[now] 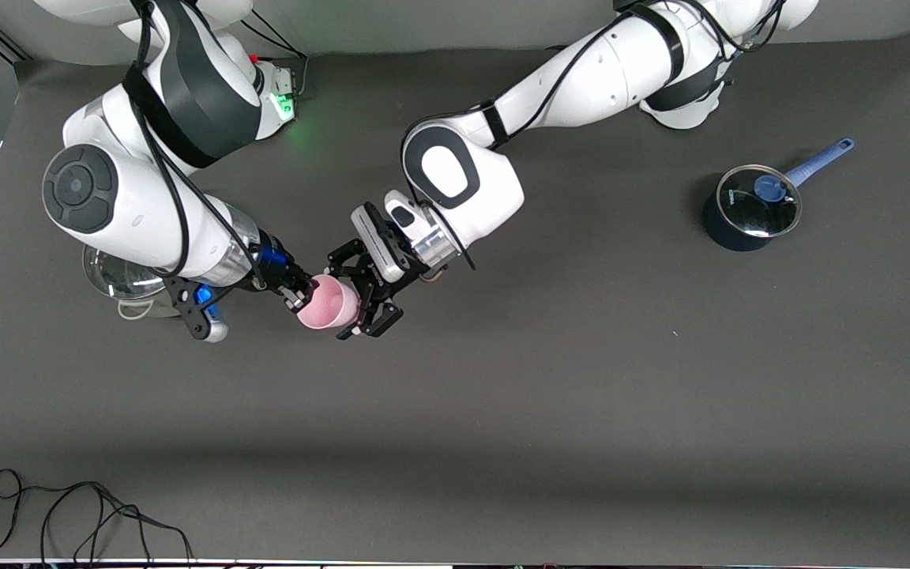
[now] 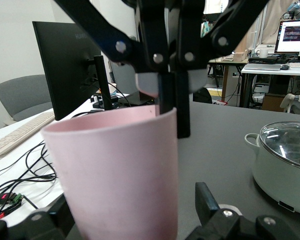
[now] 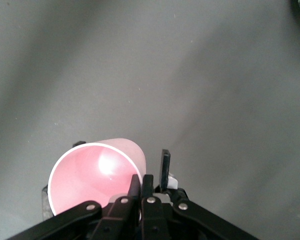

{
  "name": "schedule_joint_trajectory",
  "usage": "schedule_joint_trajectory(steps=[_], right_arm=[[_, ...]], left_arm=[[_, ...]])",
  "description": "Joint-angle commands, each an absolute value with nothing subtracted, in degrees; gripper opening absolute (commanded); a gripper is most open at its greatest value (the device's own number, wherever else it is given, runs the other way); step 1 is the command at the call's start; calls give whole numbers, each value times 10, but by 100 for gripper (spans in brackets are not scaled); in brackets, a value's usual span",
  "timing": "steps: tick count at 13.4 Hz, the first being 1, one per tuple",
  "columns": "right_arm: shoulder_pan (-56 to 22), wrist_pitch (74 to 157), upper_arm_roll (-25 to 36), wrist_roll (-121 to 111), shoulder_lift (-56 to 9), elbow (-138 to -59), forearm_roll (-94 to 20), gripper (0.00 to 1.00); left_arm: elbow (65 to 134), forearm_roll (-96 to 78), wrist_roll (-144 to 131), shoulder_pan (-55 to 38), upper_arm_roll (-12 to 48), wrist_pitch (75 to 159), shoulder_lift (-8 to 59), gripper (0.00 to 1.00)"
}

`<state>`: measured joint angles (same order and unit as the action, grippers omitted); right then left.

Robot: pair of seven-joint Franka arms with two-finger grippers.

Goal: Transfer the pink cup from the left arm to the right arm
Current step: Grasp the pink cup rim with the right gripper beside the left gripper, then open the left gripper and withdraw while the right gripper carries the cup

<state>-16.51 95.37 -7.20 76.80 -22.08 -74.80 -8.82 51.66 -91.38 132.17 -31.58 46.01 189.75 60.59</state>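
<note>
The pink cup (image 1: 327,307) hangs upright over the middle of the table. My right gripper (image 1: 299,295) is shut on its rim, one finger inside the mouth and one outside (image 3: 141,182). The cup's pink inside (image 3: 92,175) faces the right wrist camera. My left gripper (image 1: 346,295) stands open around the cup's body (image 2: 115,175). Its one finger (image 2: 205,197) is clear of the wall with a gap showing, and the other finger (image 2: 52,220) sits close by the cup. In the left wrist view the right gripper's fingers (image 2: 182,107) clamp the rim.
A dark blue pot (image 1: 749,209) with a glass lid and blue handle stands toward the left arm's end. A pale pot with a glass lid (image 2: 285,165) sits under the right arm (image 1: 119,276). Black cables (image 1: 68,514) lie at the table's front edge.
</note>
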Motion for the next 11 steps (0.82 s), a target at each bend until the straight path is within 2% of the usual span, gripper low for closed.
schedule_joint_trajectory(steps=[1,5,7,11], right_arm=[[-171,958,-63,778,-221,-730,-66,0],[-160,965,-62,755,-221,-726,7,0],[-127,965,-62,699,-220,-724,13,0],[-53,980,-51,518,-217,-725,50,0]], left_arm=[[509,-908,1303,-328,439,1902,599,100],[517,-872,1303,-323,401,1890,599,100],[531,-842,1303,-294,396,1845,598,100],[601,-797,1303,-226,395,1765,577,100]])
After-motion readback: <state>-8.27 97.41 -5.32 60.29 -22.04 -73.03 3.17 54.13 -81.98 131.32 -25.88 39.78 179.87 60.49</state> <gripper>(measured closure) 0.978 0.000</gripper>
